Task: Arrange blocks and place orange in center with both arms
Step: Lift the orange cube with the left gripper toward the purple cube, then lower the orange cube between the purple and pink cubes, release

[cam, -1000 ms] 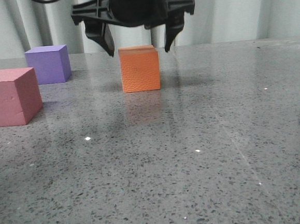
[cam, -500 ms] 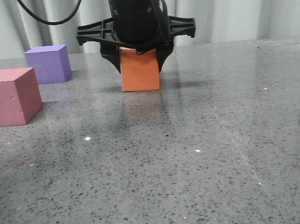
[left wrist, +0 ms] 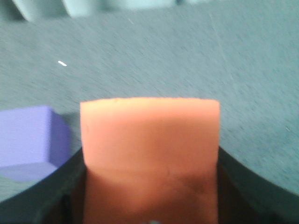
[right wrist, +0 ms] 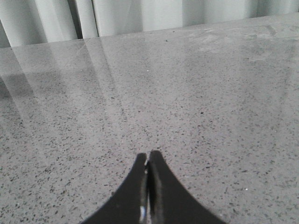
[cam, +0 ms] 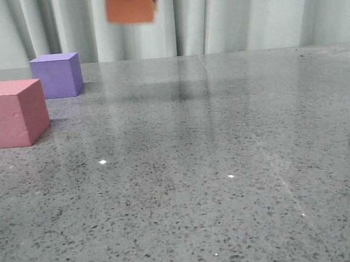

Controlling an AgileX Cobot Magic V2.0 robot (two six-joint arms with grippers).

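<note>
My right gripper (right wrist: pixel 147 175) hangs idle over bare table (cam: pixel 226 163) with its fingertips pressed together and nothing between them; nearest me on the left sits the pink-red cube (cam: pixel 11 113), and just behind it the purple cube (cam: pixel 56 75), neither touched. Beyond them, the orange cube (cam: pixel 130 6) that stood on the table a moment ago with my left gripper (left wrist: pixel 149 186) open round it is now clamped in those fingers and lifted clear to the top of the front view; I judge the pick done, so placing it between the other two comes next.
</note>
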